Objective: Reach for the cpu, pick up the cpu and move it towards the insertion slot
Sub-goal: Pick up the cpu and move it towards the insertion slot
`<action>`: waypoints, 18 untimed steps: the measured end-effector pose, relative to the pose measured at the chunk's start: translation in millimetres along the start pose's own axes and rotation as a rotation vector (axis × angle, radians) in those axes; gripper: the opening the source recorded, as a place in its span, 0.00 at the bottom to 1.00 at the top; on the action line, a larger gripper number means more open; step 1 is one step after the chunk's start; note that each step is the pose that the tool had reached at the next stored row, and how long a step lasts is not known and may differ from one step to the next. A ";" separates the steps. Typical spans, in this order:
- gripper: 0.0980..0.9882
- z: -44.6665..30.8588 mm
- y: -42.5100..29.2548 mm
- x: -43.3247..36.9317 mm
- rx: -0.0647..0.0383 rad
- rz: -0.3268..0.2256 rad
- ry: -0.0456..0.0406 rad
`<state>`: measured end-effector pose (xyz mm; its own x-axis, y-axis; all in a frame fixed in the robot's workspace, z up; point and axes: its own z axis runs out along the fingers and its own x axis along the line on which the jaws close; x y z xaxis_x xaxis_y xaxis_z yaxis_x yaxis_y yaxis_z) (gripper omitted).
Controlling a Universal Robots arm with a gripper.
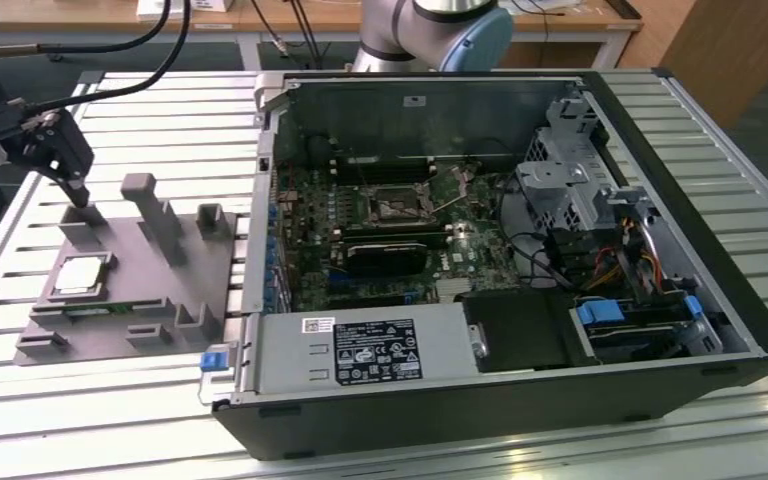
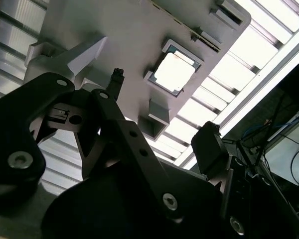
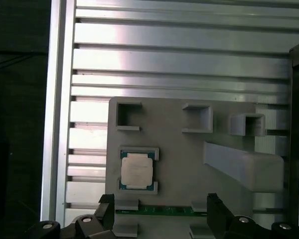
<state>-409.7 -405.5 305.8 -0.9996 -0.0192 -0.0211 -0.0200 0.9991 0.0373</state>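
The main hazard lay in alignment: the gripper (image 1: pixel 80 200) hung above the grey fixture tray (image 1: pixel 144 290), its fingers spread wide and holding nothing, while the cpu (image 1: pixel 80 277) sat in a shallow recess of that tray, clear of the fingers. In my judgement, a descent that was off-centre could have set a fingertip down on the chip's lid or on the recess lip instead of beside its edges. The chip was thin and flat, so there was little side wall to catch, and a skewed pinch might have tipped it or let it slide out. The tray's upright posts (image 1: pixel 157 225) stood near the gripper, and brushing one could have nudged the whole tray. The thin green memory strip (image 3: pixel 159 210) lay along the tray's edge just beside the cpu's recess, close enough to be clipped by mistake. The insertion slot (image 1: pixel 394 207) lay well apart from the tray, on the board inside the open computer case (image 1: pixel 491 400) that stood just beside the tray, so a carry would have had to clear the case wall

The cpu (image 3: pixel 137 171) showed a smooth, shiny silver top with a blue-green rim, square in outline. The tray looked like matt grey plastic, blocky, with square pockets. The table's slats (image 3: pixel 179 59) were ribbed, bright metal
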 end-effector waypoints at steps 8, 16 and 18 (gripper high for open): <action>0.81 4.8 -0.2 0.1 0.000 0.000 0.0000; 0.81 10.7 -0.4 0.2 0.000 0.000 0.0000; 0.81 11.9 -0.4 0.3 0.000 0.000 0.0000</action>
<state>-409.8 -405.5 293.9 -0.9996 -0.0192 -0.0211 -0.0200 0.9991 0.0374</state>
